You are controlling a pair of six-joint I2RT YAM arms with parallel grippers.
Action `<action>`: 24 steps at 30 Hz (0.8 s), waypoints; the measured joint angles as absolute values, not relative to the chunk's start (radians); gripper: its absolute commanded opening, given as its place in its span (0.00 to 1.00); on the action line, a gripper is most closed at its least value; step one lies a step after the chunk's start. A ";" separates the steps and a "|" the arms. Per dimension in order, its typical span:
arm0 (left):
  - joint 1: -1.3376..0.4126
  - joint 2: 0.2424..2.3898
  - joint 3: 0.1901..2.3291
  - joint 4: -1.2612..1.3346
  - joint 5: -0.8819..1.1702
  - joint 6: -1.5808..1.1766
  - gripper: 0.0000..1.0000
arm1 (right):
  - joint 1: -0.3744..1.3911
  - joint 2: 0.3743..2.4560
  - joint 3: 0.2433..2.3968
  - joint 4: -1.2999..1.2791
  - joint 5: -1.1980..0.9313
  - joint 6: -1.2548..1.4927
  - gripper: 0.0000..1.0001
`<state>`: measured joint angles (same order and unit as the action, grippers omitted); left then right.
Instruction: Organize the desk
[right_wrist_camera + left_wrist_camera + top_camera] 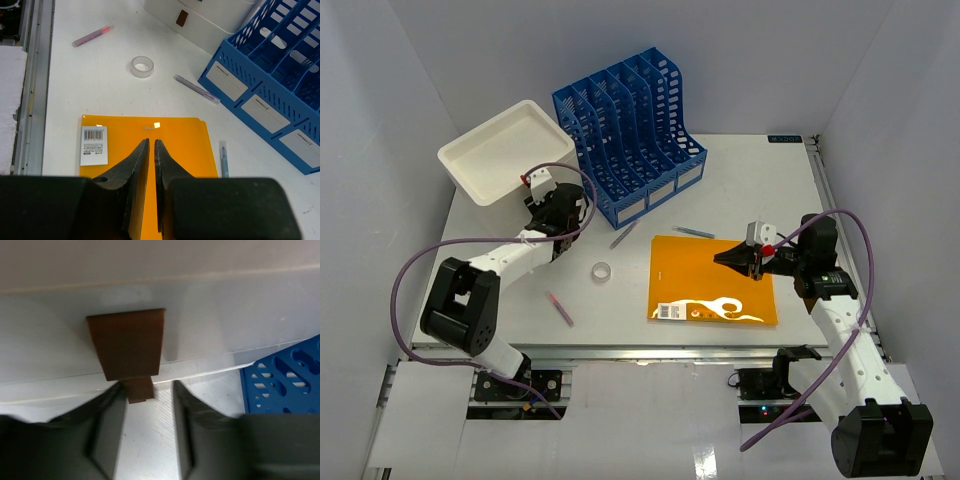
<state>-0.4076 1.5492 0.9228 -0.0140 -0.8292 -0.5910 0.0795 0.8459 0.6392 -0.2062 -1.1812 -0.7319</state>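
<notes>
The desk (620,320) beneath me is barely tidied: folder (175,135) under my right gripper (151,142), closed and empty; left gripper (147,390) parted, empty, at the drawer handle (127,342); tape roll (141,66) and pens (196,88) loose ahead

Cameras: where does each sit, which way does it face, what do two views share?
Top external: above and behind, looking down on the desk; left arm, right arm visible.
Left wrist: close on brown handle of white drawer box; open left gripper frames it.
Right wrist: looks down past shut right gripper onto the orange folder.
Shared: top and right wrist show orange folder, tape roll.
</notes>
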 measured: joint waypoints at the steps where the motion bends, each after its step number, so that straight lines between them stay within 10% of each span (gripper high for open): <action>1: -0.408 1.557 0.929 -0.017 -0.833 -0.588 0.37 | 0.080 0.846 0.639 -0.206 -1.181 -0.732 0.15; 11: -0.408 1.568 0.937 -0.036 -0.826 -0.583 0.02 | 0.080 0.845 0.639 -0.206 -1.180 -0.732 0.15; 24: -0.523 1.359 0.768 -0.065 -0.717 -0.661 0.00 | 0.078 0.842 0.639 -0.206 -1.179 -0.732 0.15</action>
